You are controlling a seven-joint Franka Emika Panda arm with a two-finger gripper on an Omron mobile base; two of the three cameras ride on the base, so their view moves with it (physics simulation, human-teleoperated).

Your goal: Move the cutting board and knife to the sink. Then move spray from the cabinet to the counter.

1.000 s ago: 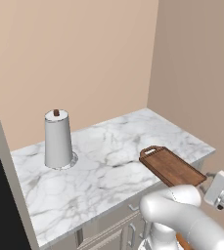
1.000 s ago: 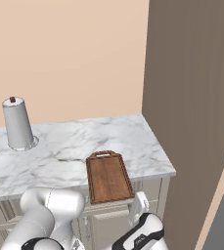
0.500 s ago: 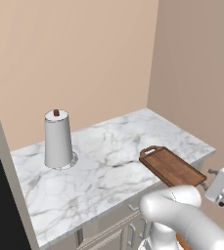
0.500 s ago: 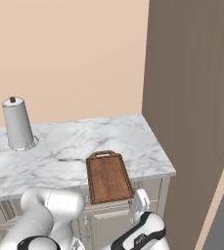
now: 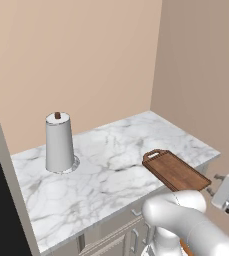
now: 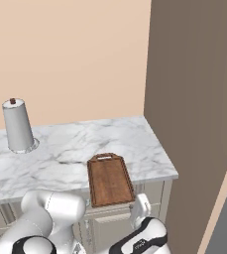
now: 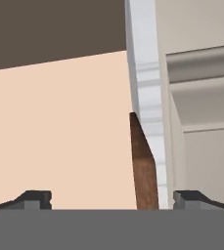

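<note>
The gripper (image 7: 111, 200) hangs low in front of the tabletop's (image 6: 75, 144) edge, released, its two dark fingertips (image 7: 35, 199) spread wide with nothing held between them. In the hand view the cutting board (image 7: 144, 166) shows edge-on as a brown strip between the fingertips, nearer one of them, lying against the white marble edge. From the base views the cutting board (image 6: 109, 178) rests flat at the tabletop's front, overhanging the edge toward the robot, handle toward the wall, well apart from the paper-towel roll (image 5: 59, 142).
</note>
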